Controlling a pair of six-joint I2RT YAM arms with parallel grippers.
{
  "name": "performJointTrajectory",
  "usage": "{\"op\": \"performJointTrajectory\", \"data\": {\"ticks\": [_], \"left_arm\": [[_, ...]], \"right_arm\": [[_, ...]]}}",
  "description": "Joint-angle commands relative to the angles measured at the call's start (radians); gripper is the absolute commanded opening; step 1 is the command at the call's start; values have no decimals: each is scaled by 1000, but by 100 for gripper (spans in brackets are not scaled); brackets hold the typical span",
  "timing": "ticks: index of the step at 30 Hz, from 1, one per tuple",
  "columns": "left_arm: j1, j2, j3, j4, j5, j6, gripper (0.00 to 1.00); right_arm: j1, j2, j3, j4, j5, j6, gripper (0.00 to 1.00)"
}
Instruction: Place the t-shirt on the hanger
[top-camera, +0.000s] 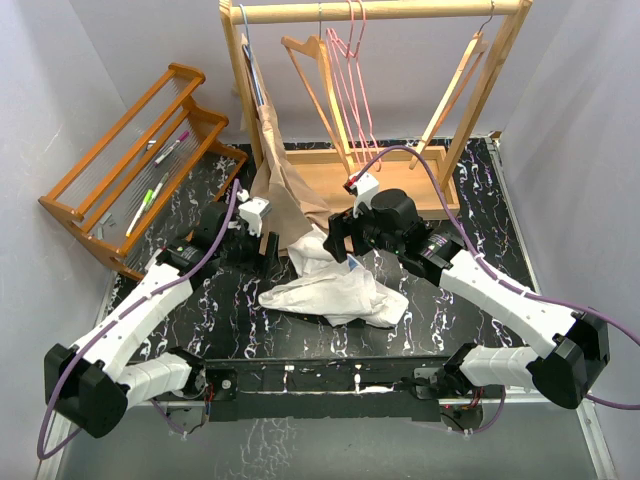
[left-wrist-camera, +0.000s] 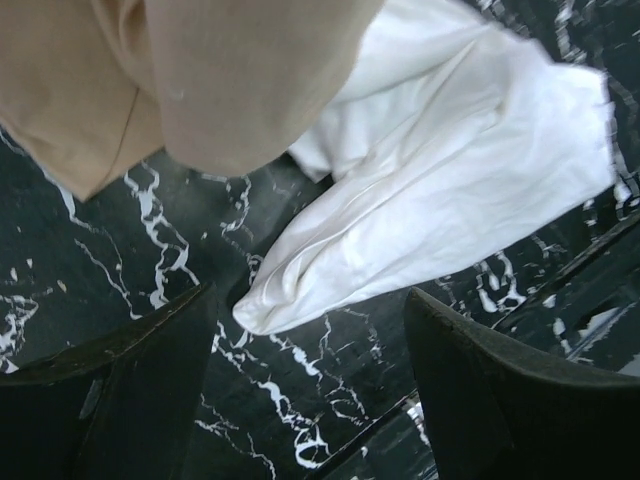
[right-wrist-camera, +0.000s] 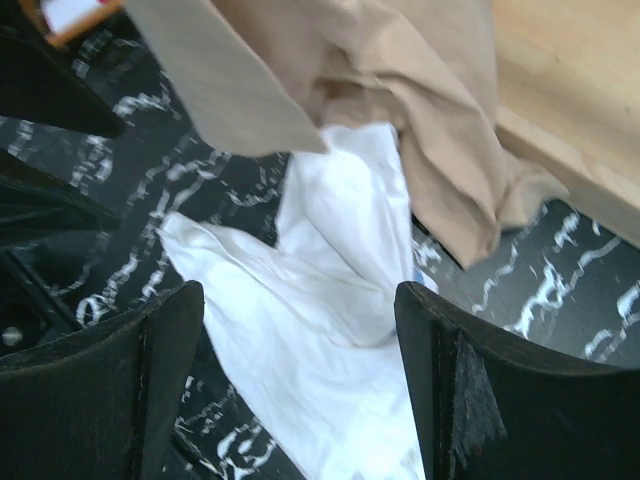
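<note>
Reaches both arms toward centre; holds left hand (left-wrist-camera: 310, 385) and right hand (right-wrist-camera: 300, 385) open, fingers spread, angled downward.

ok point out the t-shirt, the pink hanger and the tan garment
t-shirt (top-camera: 345, 295): top external view, middle of the crumpled white heap
pink hanger (top-camera: 353, 100): top external view, sloping wire side below the rod
tan garment (top-camera: 285, 185): top external view, draped fold by the rack post

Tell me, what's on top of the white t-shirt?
A loose end of the beige garment lies over the far edge of the t-shirt, hiding that part. The rest lies bare, crumpled on the table.
</note>
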Motion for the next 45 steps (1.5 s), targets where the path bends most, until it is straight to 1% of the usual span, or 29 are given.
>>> {"op": "performJointTrajectory", "data": {"ticks": [1,7,8,10,13,17,25,29,30,32,34,35,39,45], "left_arm": [[2,51,-37,-23,-74,35,73],[-2,118,-80,-31,-31,191,70],[-6,133,-73,-36,-19,230,69],[-24,171,-62,-35,-45,275,67],[-29,242,-26,-77,-41,334,65],[-44,288,-23,-87,-27,418,59],[-62,370,-23,-16,-23,469,50],[-67,400,-30,6,1,463,49],[-70,404,-34,15,6,461,48],[-71,409,-37,29,10,458,31],[-71,411,-22,19,11,453,3],[-71,410,-8,4,9,452,0],[-71,352,95,-99,21,456,0],[-71,228,276,-258,116,454,0]], "right_arm": [[-12,-14,-32,-22,72,-27,80],[-15,-28,-57,-18,81,-22,80],[-16,-32,-61,-17,82,-20,80],[-17,-39,-64,-18,85,-16,80],[-19,-51,-65,-19,89,-13,80],[-23,-58,-59,-23,93,-15,80],[-27,-60,-58,-24,87,-10,80],[-27,-67,-58,-29,89,-11,80],[-28,-70,-60,-30,89,-10,80],[-28,-76,-64,-30,88,-8,80],[-28,-85,-67,-30,88,-7,80],[-29,-89,-69,-32,87,-7,80],[-29,-104,-64,-47,94,-8,80],[-28,-103,-36,-50,80,-16,80]]}}
